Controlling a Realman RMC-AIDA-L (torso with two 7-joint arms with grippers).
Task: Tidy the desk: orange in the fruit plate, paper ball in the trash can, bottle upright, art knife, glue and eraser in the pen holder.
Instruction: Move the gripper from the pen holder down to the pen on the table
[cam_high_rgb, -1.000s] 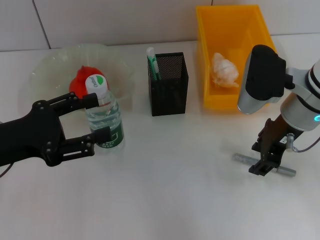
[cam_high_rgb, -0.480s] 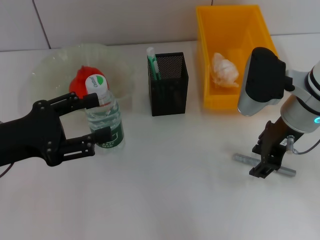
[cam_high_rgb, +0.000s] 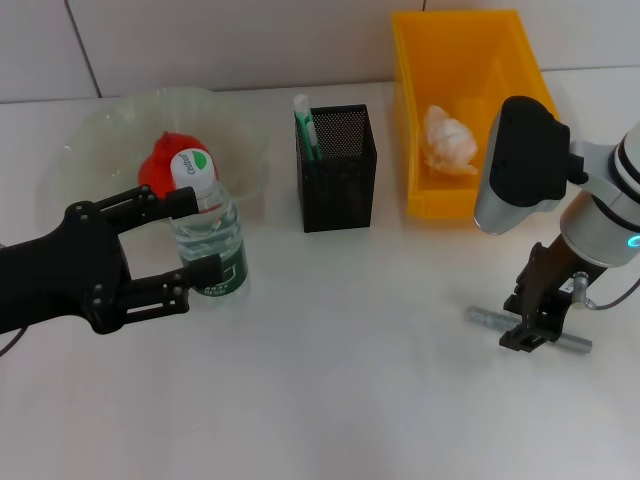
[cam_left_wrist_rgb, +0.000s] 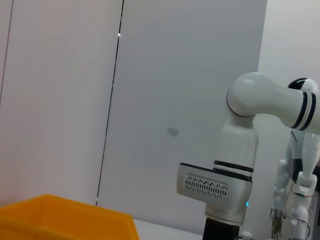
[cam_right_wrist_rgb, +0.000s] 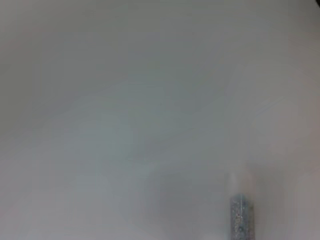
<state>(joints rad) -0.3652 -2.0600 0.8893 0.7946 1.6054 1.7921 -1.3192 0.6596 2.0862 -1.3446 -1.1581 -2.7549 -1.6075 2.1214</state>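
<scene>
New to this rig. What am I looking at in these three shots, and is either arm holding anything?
It is a two-armed robot tidying a white table. The wide shot comes from its head camera; the other two come from cameras on its wrists.

The black left gripper is open and empty near an upright water bottle, beside a clear fruit plate holding an orange. The right gripper is down over a grey art knife lying flat; whether it has gripped it is unclear.

Behind stand a black mesh pen holder with a glue stick in it, and a yellow bin holding a paper ball.

The left wrist view shows wall, the other arm and part of the yellow bin; the right wrist view shows table and the knife.
</scene>
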